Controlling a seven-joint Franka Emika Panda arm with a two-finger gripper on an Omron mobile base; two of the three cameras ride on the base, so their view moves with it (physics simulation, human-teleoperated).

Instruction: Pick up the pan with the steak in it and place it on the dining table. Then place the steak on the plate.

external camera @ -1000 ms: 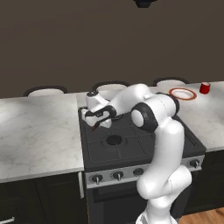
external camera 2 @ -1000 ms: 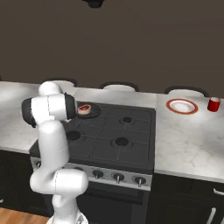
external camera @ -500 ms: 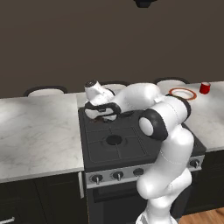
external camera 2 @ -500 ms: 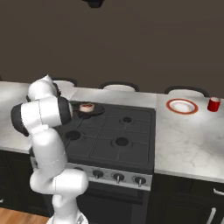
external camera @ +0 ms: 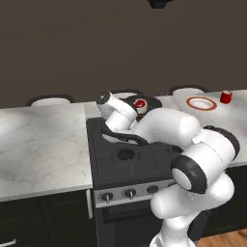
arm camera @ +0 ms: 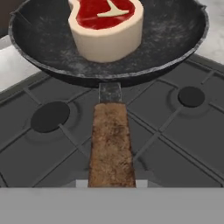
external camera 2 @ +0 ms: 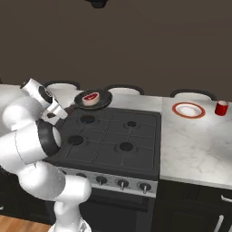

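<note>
Lifted since before, pan point(external camera 2: 93, 99) stays clamped in gripper point(external camera 2: 65, 112).

red cup point(external camera 2: 221, 108) on marble counter point(external camera 2: 199, 140), beside black stove point(external camera 2: 113, 140).

Count of items, by kind:

- Pan point(arm camera: 109, 39): 1, black with a brown wooden handle.
- Steak point(arm camera: 107, 27): 1, lying in the pan.
- Plate point(external camera 2: 188, 109): 1, white with a red-orange rim, on the marble top to the right of the stove.
- Red cup point(external camera 2: 221, 108): 1, just beside the plate.
- Stove point(external camera 2: 113, 140): 1, black.
- Burners point(external camera 2: 126, 147): 4 counted in the right base view.
- Control knobs point(external camera 2: 122, 183): 3 visible along the stove's front edge in the right base view; any others are hidden behind the arm.
- Chair backs point(external camera 2: 125, 89): 3 behind the far edge of the counter.
</note>
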